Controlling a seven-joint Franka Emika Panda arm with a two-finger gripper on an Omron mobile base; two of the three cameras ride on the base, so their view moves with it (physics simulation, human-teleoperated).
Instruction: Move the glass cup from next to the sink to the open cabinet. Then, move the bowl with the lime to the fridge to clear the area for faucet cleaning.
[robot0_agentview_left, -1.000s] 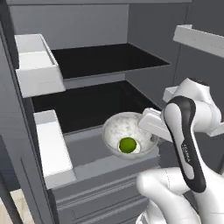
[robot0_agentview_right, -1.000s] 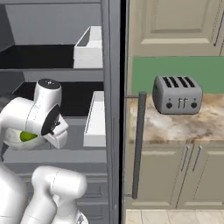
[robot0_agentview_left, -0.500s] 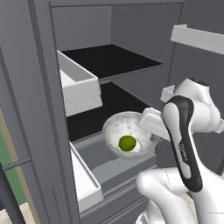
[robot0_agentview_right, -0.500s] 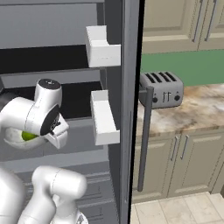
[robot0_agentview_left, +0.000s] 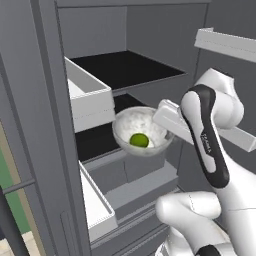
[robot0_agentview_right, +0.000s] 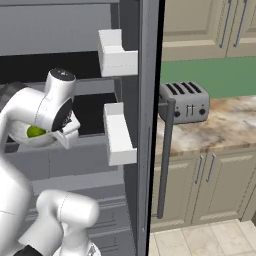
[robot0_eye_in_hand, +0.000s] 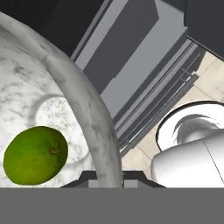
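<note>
I have the gripper (robot0_eye_in_hand: 107, 177) pinched on the rim of the bowl (robot0_agentview_left: 141, 131), holding it with the lime (robot0_agentview_left: 139, 140) inside the open fridge (robot0_agentview_left: 150, 80), above the drawers. If it tips, the lime could roll out, and I could clip the shelf edge.

A white-grey marbled bowl (robot0_agentview_left: 142, 131) sits upright at the centre of the left base view, level with the open dark grey fridge's (robot0_agentview_left: 150, 35) black shelves and grey drawers. A small bright green lime (robot0_agentview_left: 139, 140) rests on its floor. In the hand view, the lime lies lower left beside the curving rim.
</note>
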